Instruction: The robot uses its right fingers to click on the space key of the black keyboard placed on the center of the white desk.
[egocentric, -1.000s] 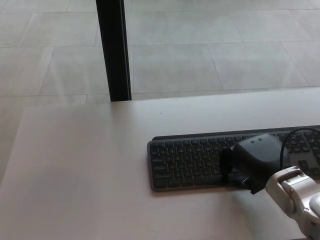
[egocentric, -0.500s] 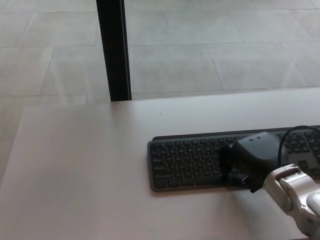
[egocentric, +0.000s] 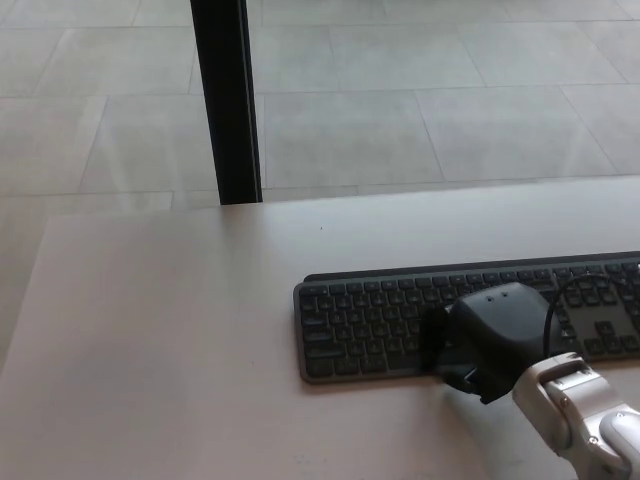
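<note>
A black keyboard (egocentric: 380, 318) lies on the white desk (egocentric: 180, 330), running off the right edge of the head view. My right hand (egocentric: 490, 335) hovers over or rests on the keyboard's front rows, near the bottom row of keys. The back of the hand faces the camera and hides its fingers, so I cannot tell whether they touch a key. The space key is covered by the hand. My white right forearm (egocentric: 580, 420) comes in from the lower right corner. My left hand is out of view.
A black vertical post (egocentric: 225, 100) stands beyond the desk's far edge, in front of a grey tiled floor (egocentric: 420, 100). The desk's left edge slants at the far left. A thin black cable (egocentric: 555, 300) loops over the wrist.
My right hand has moved left and slightly toward the desk's front edge along the keyboard, uncovering keys on the right.
</note>
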